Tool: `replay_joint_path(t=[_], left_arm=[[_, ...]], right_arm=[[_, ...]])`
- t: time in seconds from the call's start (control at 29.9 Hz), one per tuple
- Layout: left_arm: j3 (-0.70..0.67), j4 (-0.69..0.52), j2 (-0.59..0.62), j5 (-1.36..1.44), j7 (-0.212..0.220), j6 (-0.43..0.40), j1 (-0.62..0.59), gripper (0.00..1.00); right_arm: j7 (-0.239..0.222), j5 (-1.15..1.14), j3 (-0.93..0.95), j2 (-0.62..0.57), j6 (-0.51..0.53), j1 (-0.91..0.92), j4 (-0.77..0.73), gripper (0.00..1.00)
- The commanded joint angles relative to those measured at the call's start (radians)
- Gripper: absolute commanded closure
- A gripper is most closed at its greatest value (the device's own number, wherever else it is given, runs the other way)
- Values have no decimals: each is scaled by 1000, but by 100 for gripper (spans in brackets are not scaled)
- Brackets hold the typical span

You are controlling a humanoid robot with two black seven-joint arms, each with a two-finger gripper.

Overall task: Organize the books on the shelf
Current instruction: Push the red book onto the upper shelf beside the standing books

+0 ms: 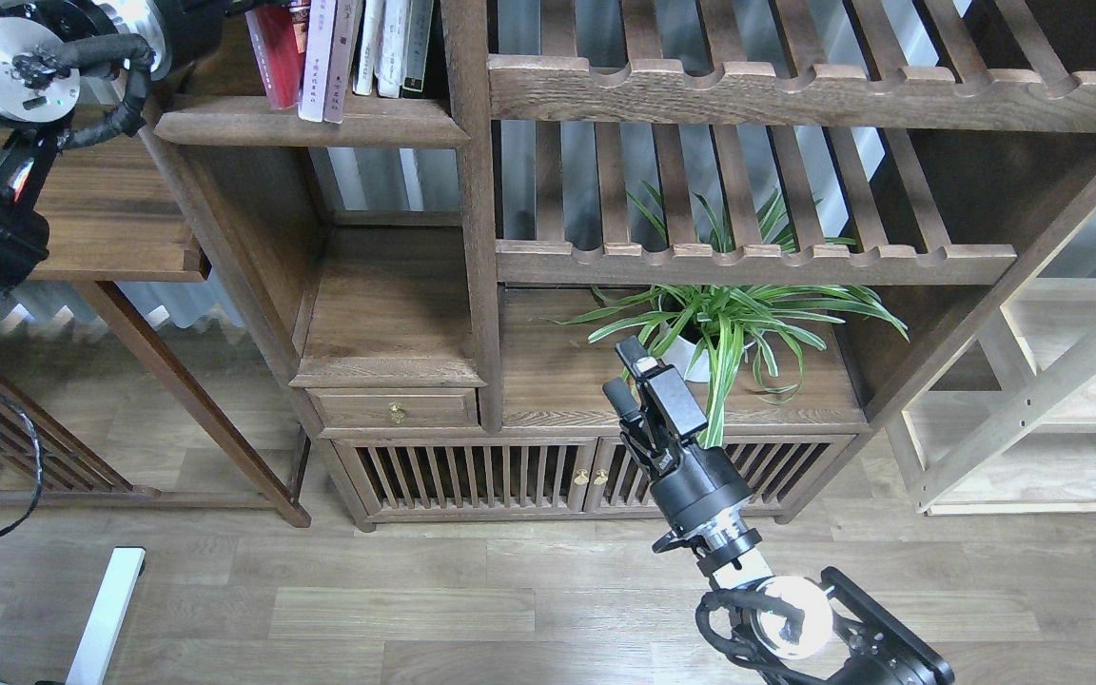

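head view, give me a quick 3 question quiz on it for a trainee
1. True or false: the books stand on the same level of the shelf as the plant.
2. Which is nearest the plant: A) the right gripper, B) the drawer, C) the books?
3. What colour is the leftmost book?

Key
1. False: the books stand on the top board at upper left, the plant sits lower and to the right.
2. A.
3. Red.
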Motion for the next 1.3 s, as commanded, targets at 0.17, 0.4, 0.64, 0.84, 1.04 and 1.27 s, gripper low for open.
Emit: replay_joint_path(t=[0.17, 0.4, 0.64, 0.84, 1.04, 1.27], left_arm=[[-38, -6, 4, -55, 0, -2, -3, 1], [-35, -12, 7, -56, 0, -5, -1, 1], [-28, -13, 7, -56, 0, -6, -1, 1], [-23, -13, 7, -56, 0, -8, -1, 1], [-40, -33, 6, -58, 0, -13, -1, 1], [-77, -64, 6, -67, 0, -14, -3, 1]], right_arm=[[0, 0, -2, 0, 0, -6, 1, 0], [-2, -2, -3, 0, 0, -6, 2, 0], [-2, -2, -3, 0, 0, -6, 2, 0], [-2, -2, -3, 0, 0, -6, 3, 0], [-2, -2, -2, 0, 0, -6, 2, 0], [-2, -2, -3, 0, 0, -5, 2, 0]])
